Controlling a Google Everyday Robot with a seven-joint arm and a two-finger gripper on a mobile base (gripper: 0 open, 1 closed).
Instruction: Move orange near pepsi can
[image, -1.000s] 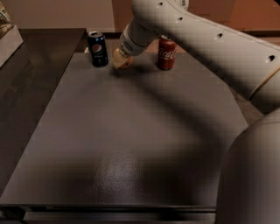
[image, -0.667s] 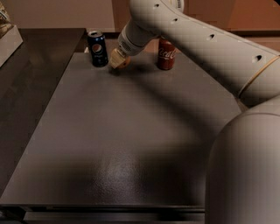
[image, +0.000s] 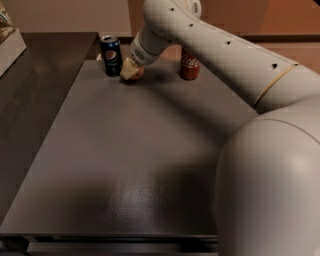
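Has the gripper (image: 128, 70) right at the orange (image: 139, 74), grip state impossible to tell, with the pepsi can (image: 111, 54) just beside at ten o'clock.

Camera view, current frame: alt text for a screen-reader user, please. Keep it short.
The robot's gripper is down at the orange at the far end of a dark table, just right of the upright pepsi can. A red Coca-Cola can stands further right, partly hidden by the white arm.
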